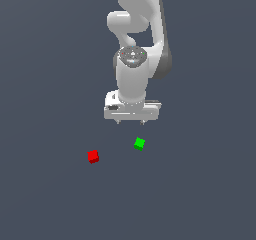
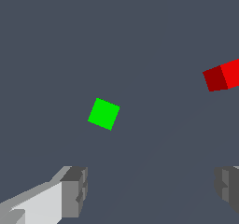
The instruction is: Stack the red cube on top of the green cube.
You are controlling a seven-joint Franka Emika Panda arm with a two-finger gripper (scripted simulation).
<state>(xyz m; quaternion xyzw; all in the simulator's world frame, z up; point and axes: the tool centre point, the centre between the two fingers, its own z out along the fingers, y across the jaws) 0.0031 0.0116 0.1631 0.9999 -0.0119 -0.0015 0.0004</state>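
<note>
- Gripper: jaws spread wide, nothing between them; the grey fingertips show well apart in the wrist view. It hangs above the surface, clear of both cubes.
- No legible writing, brand or label anywhere.
- Surface: flat, uniform dark grey-blue, filling the background with no visible walls or edges.
- Green cube: tiny, plain, bright green, resting on the surface just below the gripper in the exterior view.
- Red cube: same size, plain bright red, resting apart from the green cube, toward the exterior view's left.
</note>
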